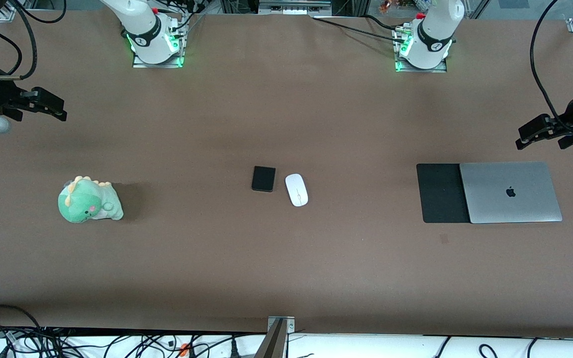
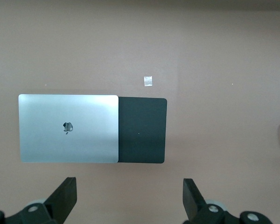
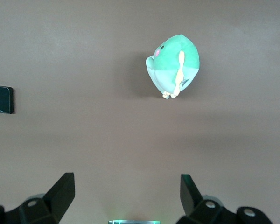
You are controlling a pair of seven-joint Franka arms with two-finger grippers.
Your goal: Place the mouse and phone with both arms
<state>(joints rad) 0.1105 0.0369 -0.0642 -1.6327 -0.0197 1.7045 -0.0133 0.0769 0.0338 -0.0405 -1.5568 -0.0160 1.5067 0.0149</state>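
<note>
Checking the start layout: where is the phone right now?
In the front view, the phone lies mid-table beside the mouse, on its right-arm side.

Matt brown desk, and a mix of gloss, brushed metal and plush on it.

The mouse (image 1: 296, 189) looks like smooth, glossy white plastic; just beside it the phone (image 1: 263, 178) is a dark slab with a faint sheen. The laptop (image 1: 511, 192) shows brushed silver metal, overlapping a matt black mouse pad (image 1: 440, 193). The green dinosaur toy (image 1: 89, 200) is soft plush cloth. My pincers' fingers (image 2: 63, 198) look like matt black plastic.
</note>
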